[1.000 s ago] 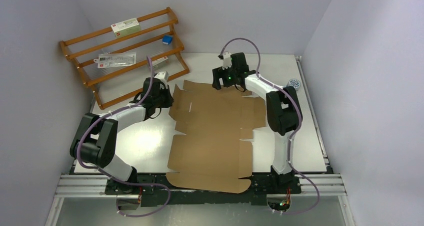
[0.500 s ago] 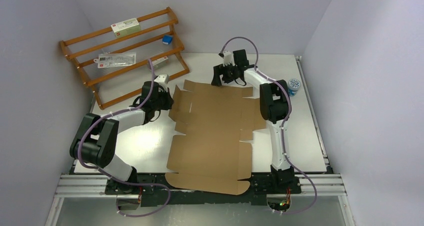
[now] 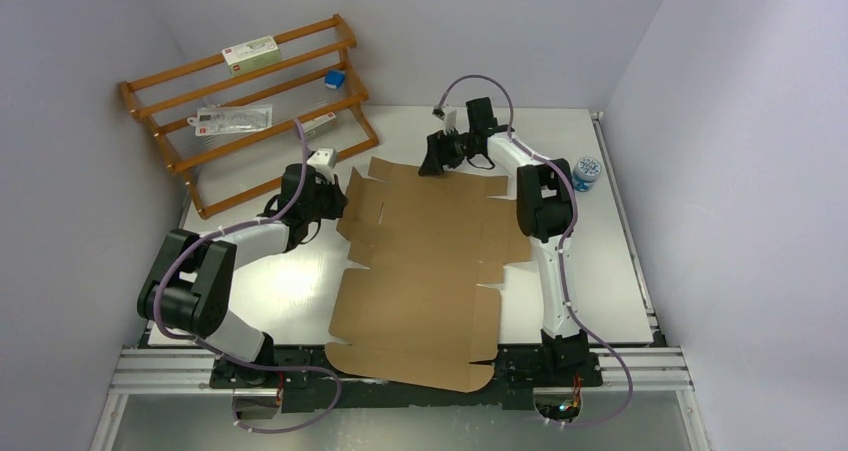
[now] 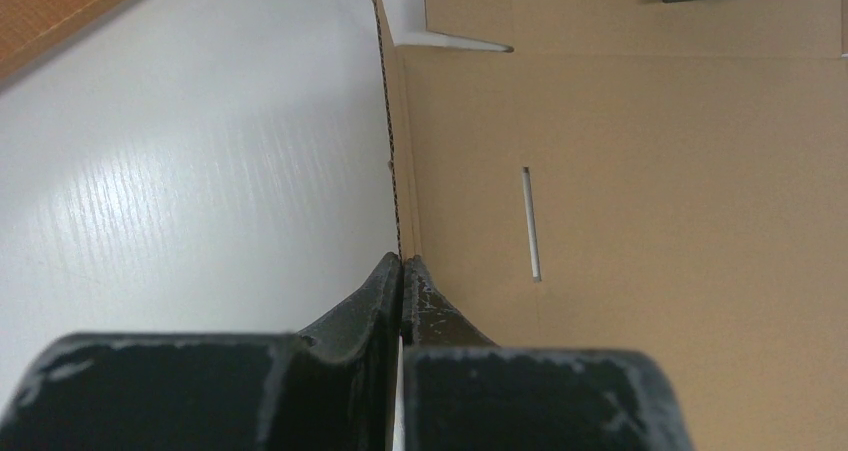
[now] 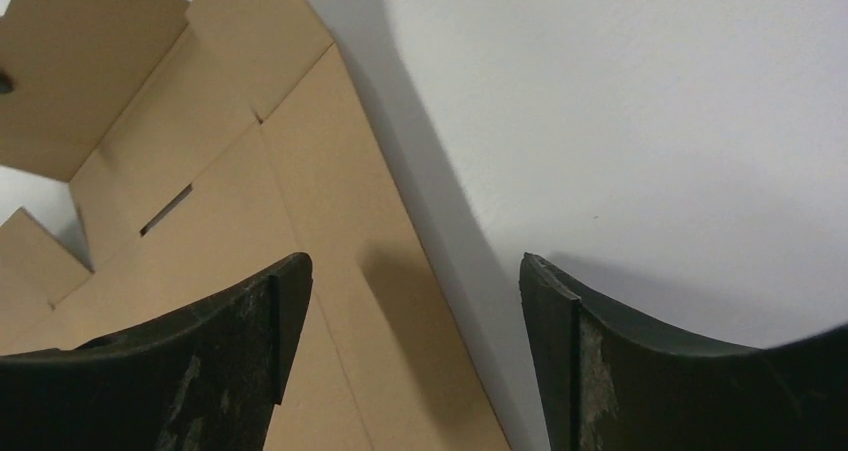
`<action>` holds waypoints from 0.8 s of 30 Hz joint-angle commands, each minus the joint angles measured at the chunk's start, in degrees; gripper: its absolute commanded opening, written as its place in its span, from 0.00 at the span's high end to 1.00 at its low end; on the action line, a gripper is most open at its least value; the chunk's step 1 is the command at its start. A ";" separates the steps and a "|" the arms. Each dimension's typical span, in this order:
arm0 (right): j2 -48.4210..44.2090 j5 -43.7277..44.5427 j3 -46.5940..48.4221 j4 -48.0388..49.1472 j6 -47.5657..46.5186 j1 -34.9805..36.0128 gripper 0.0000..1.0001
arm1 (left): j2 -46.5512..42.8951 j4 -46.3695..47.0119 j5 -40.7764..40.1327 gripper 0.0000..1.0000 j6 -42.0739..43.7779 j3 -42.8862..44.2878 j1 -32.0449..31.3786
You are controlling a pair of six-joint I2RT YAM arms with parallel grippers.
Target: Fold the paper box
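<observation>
No text is legible (the labels [image 3: 249, 50] on the wooden rack [image 3: 180, 71] blur).

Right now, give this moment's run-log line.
left gripper: shut on brown corrugated cardboard sheet left flap | right gripper: open at its far edge

Left arm [image 3: 250, 233], jaws pinched; right arm [image 3: 545, 203], jaws spread.

Both wrist views cut off paper box [image 4: 650, 221]; print on rack [image 3: 300, 34] packages [image 3: 233, 119] unreadable.
</observation>
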 commanded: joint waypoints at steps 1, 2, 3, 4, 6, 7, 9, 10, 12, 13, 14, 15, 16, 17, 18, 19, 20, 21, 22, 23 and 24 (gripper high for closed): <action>2.42 -4.96 0.83 -6.37 -2.96 -1.06 0.22 | -1.97 3.78 1.59 0.95 1.03 -1.43 0.53; 2.38 -5.42 0.86 -6.77 -3.13 -1.27 0.24 | -2.08 3.93 1.47 0.95 0.94 -1.54 0.58; 2.15 -5.79 0.82 -7.07 -3.20 -1.41 0.26 | -2.21 3.95 1.42 0.95 0.98 -1.64 0.60; 1.86 -6.33 0.83 -7.38 -3.55 -1.51 0.27 | -2.15 3.95 1.37 0.95 1.01 -1.60 0.60; 1.17 -7.33 0.87 -8.15 -4.45 -1.53 0.33 | -2.14 4.10 1.33 0.95 0.87 -1.71 0.60; 0.90 -7.80 1.05 -8.74 -4.97 -1.50 0.36 | -2.18 4.27 1.43 0.95 0.84 -1.78 0.62; 0.59 -9.27 1.78 -10.53 -6.39 -1.61 0.44 | -2.20 4.74 1.77 0.95 0.63 -2.03 0.61; 0.47 -9.47 2.16 -11.38 -6.92 -1.56 0.47 | -2.29 5.22 1.96 0.95 0.48 -2.27 0.67; -0.07 -9.58 2.79 -13.30 -8.35 -1.52 0.54 | -2.40 6.13 2.11 0.95 0.11 -2.88 0.71; -0.31 -9.48 2.88 -13.95 -8.79 -1.54 0.57 | -2.33 6.41 2.17 0.95 -0.02 -2.96 0.71; -0.75 -9.14 2.89 -14.58 -9.30 -1.56 0.61 | -2.19 6.49 2.18 0.95 -0.16 -2.97 0.77; -1.11 -9.17 3.08 -15.46 -10.04 -1.54 0.64 | -2.12 6.57 2.28 0.95 -0.27 -2.97 0.82; -1.40 -9.50 3.33 -16.51 -10.95 -1.55 0.66 | -1.99 6.66 2.42 0.95 -0.37 -2.97 0.86; -1.82 -9.33 3.52 -17.37 -11.69 -1.56 0.70 | -1.97 6.74 2.61 0.95 -0.57 -2.97 0.93; -2.29 -8.76 3.69 -18.00 -11.93 -1.50 0.75 | -2.01 7.10 2.72 0.95 -0.72 -3.03 0.95; -2.81 -8.19 3.90 -18.69 -12.26 -1.52 0.78 | -2.04 7.38 2.73 0.95 -0.96 -3.12 1.02; -3.46 -7.69 3.89 -19.28 -12.56 -1.55 0.81 | -2.07 7.68 2.80 0.95 -1.20 -3.17 1.08; -4.15 -7.14 3.86 -19.67 -12.83 -1.42 0.83 | -2.01 7.87 2.87 0.95 -1.42 -3.15 1.17; -4.87 -6.45 3.90 -20.26 -13.35 -1.23 0.86 | -1.98 7.98 3.16 0.95 -1.65 -3.08 1.21; -5.55 -5.90 4.00 -21.41 -14.12 -0.97 0.88 | -1.90 8.29 3.41 0.95 -1.93 -3.06 1.22; -6.32 -5.37 3.96 -21.99 -14.85 -0.70 0.91 | -1.81 8.67 3.76 0.95 -2.21 -2.98 1.22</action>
